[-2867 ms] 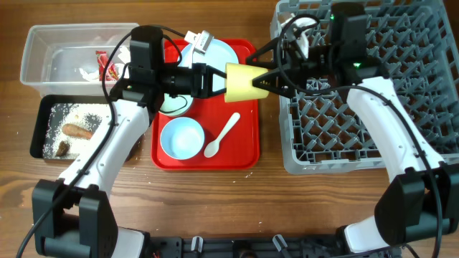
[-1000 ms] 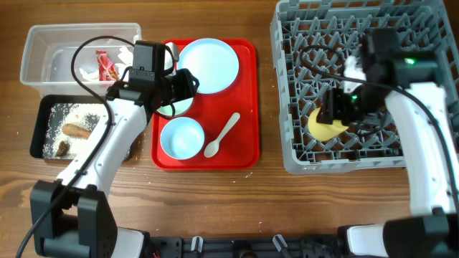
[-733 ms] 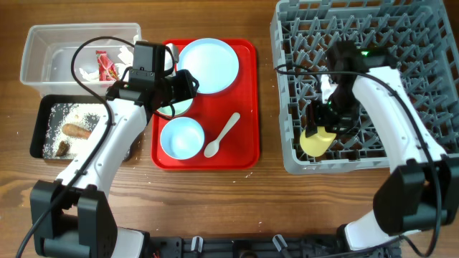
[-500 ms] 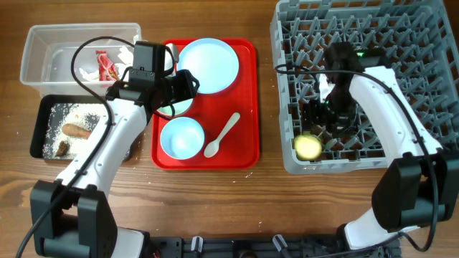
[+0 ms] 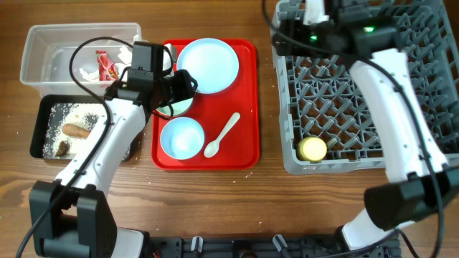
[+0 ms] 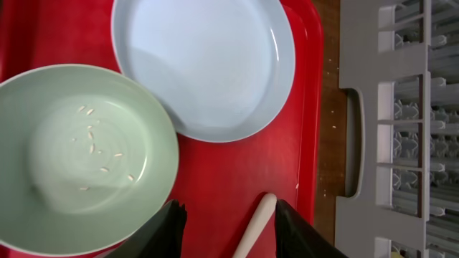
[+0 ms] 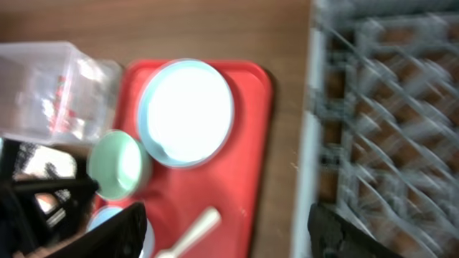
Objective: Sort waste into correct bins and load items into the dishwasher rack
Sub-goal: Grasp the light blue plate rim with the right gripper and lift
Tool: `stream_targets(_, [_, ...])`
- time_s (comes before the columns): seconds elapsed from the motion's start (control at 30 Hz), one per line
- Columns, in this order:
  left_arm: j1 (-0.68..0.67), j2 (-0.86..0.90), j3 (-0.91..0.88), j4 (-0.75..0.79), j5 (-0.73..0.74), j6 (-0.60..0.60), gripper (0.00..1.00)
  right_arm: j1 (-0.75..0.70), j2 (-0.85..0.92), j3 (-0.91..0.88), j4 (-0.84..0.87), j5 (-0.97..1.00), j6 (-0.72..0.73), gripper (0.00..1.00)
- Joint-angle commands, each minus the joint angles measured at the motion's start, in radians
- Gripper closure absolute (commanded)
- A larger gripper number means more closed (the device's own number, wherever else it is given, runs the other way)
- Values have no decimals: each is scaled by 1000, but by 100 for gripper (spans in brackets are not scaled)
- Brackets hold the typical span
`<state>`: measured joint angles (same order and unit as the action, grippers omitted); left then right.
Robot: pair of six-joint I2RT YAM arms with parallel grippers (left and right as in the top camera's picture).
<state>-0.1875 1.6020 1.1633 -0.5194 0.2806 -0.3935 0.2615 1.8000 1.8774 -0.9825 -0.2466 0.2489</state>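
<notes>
The yellow cup (image 5: 313, 148) stands in the front left corner of the grey dishwasher rack (image 5: 430, 154), free of both grippers. My right gripper (image 5: 281, 32) is open and empty, high over the rack's far left corner; its view (image 7: 229, 236) is blurred. My left gripper (image 5: 183, 84) is open and empty above the whitish bowl (image 5: 171, 107), which holds a few white grains (image 6: 93, 147). The pale blue plate (image 5: 208, 66), light blue bowl (image 5: 181, 137) and white spoon (image 5: 222, 135) lie on the red tray (image 5: 247, 107). My left gripper (image 6: 229, 233) is clear of the spoon handle (image 6: 257, 226).
The clear tub (image 5: 43, 50) at far left holds the red wrapper (image 5: 107, 66) and white paper (image 5: 90, 73). The black tray (image 5: 43, 115) in front of it holds the carrot-like piece (image 5: 77, 130), brown lump (image 5: 63, 147) and white grains.
My right gripper set the yellow cup down in the rack's front left corner, let go and rose toward the rack's far left. My left arm has stayed over the whitish bowl.
</notes>
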Motion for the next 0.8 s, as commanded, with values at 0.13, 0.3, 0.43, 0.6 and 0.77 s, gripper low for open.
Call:
stream_targets(0.13, [116, -93, 7, -34, -55, 20, 58, 171, 307, 13, 212, 89, 176, 33])
stream_targets(0.3, [135, -93, 7, -126, -161, 20, 53, 183, 442, 13, 303, 153, 275, 43])
stream_targets(0.43, [135, -93, 7, -129, -171, 20, 42, 190, 528, 13, 315, 158, 280, 49])
stream_targets(0.6, [135, -93, 7, -129, -171, 20, 0, 191, 600, 12, 312, 157, 316, 57])
stream_targets(0.77, [135, -93, 7, -129, -171, 20, 0, 191, 640, 11, 317, 157, 357, 87])
